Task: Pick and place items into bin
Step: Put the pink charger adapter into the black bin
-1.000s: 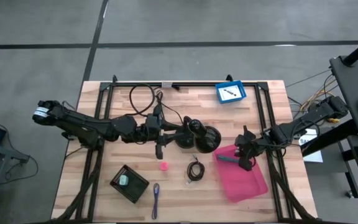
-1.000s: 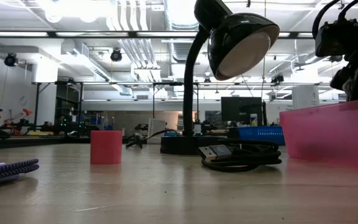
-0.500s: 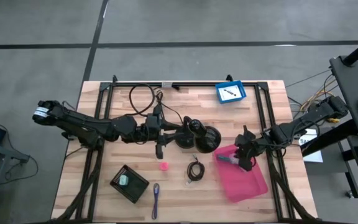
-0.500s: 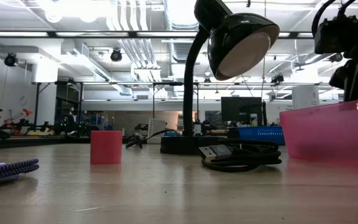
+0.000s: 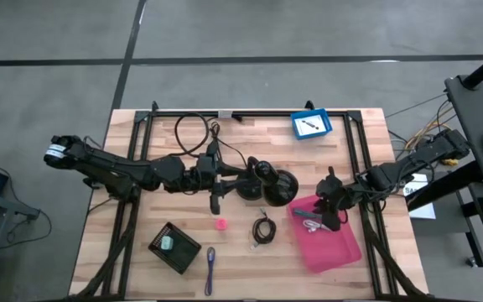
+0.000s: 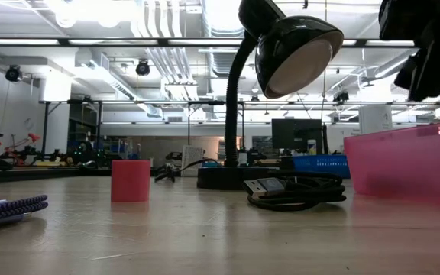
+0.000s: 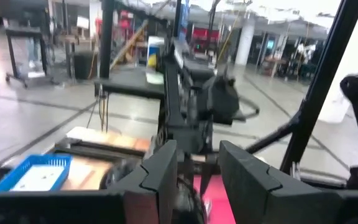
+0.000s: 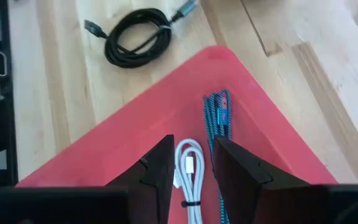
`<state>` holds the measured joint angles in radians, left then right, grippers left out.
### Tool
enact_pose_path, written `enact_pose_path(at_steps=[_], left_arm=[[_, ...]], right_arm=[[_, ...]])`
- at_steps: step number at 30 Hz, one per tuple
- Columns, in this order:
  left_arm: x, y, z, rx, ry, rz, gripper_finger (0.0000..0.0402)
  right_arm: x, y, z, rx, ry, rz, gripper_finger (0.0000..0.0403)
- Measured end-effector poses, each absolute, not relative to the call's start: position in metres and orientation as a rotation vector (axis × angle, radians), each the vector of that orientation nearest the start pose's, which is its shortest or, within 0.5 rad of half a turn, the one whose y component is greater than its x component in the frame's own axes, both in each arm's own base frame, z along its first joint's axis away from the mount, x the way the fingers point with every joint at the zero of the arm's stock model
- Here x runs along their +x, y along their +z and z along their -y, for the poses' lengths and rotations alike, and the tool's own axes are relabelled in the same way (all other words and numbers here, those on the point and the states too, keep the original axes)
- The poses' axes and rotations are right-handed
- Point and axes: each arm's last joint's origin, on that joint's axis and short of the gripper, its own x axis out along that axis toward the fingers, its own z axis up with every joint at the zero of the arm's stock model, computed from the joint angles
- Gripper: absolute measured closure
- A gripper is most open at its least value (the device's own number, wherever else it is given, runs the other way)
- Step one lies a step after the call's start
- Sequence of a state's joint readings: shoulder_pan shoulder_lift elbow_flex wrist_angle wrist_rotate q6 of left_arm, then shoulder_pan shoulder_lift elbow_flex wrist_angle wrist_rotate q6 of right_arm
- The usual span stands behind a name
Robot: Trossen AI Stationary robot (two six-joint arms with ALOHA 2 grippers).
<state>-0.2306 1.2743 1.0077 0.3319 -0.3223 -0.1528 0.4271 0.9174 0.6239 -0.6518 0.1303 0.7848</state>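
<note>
Wooden slat table point(image 5: 141, 143) carries the pink bin point(image 5: 329, 239) at its right; right gripper point(image 5: 329, 210) hovers over the bin's far end, fingers parted and empty, with a white cable point(image 8: 190, 171) and a blue braided cable point(image 8: 219, 118) lying directly below on the bin floor. Coiled black cable point(image 5: 263, 228) lies on bare wood just left of the bin, nearer the right gripper than the left. Left gripper point(image 5: 215, 178) waits mid-table beside the black lamp point(image 5: 273, 184), fingers partly open and empty; pink cylinder point(image 5: 220, 223) sits just below it.
</note>
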Motion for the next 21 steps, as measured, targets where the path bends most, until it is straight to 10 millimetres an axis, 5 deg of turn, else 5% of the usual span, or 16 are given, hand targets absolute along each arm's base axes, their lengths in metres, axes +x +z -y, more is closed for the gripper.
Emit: enact_pose_path(at_steps=[21], left_arm=[[0.278,0.314,0.061,-0.47,0.011,-0.376,0.0297]], right_arm=[[0.156,0.228,-0.067,0.435,-0.073,-0.936,0.0322]])
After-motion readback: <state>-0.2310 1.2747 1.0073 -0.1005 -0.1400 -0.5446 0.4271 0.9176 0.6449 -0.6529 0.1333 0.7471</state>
